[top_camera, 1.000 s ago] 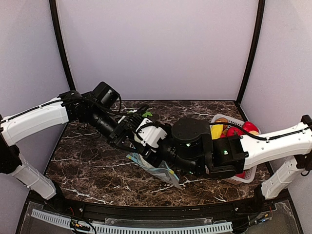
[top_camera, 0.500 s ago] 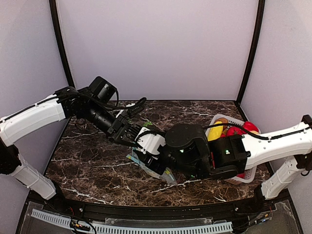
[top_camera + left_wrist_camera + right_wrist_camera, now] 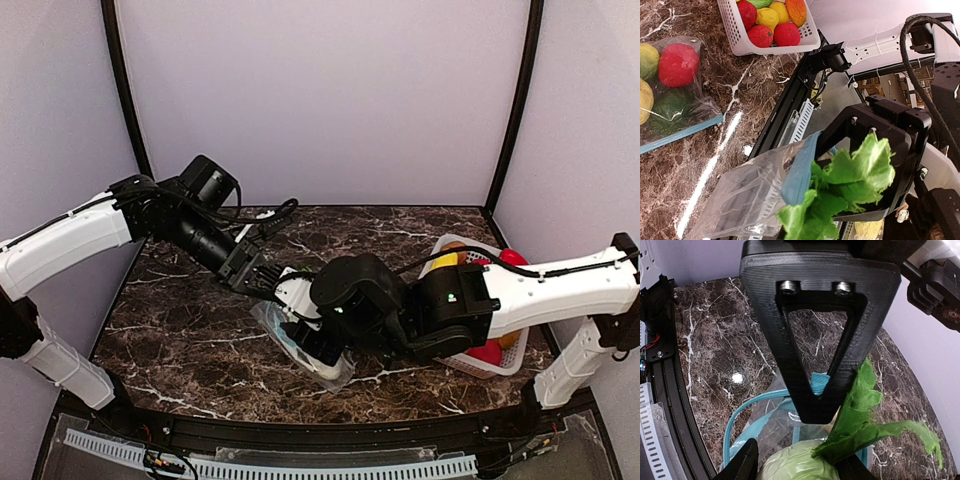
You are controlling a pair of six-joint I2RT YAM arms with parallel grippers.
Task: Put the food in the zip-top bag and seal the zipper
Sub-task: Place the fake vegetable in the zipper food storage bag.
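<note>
Right gripper (image 3: pixel 802 445): half-closed on green plastic lettuce toy (image 3: pixel 860 425), at mouth of clear blue-zip bag (image 3: pixel 745 197), table's 6 o'clock.
Left gripper (image 3: pixel 262 285): fully closed, apparently pinching bag rim, 11 o'clock side.
White slotted basket (image 3: pixel 735 27), 3 o'clock: fruit (image 3: pixel 786 34) inside.
Progress: mid-loading; zipper unsealed.

— What sort of place is this?
— A robot lab cell, not a home. A left arm (image 3: pixel 70 245) and a right arm (image 3: pixel 560 290) rise from the near corners of a marble-patterned table (image 3: pixel 180 350). Plain lilac panels (image 3: pixel 320 100) on black posts (image 3: pixel 125 100) box it in.
— Anything else?
— A slotted cable duct (image 3: pixel 270 467) runs along the near edge, and the basket (image 3: pixel 775 48) holds toy fruit (image 3: pixel 787 34).
</note>
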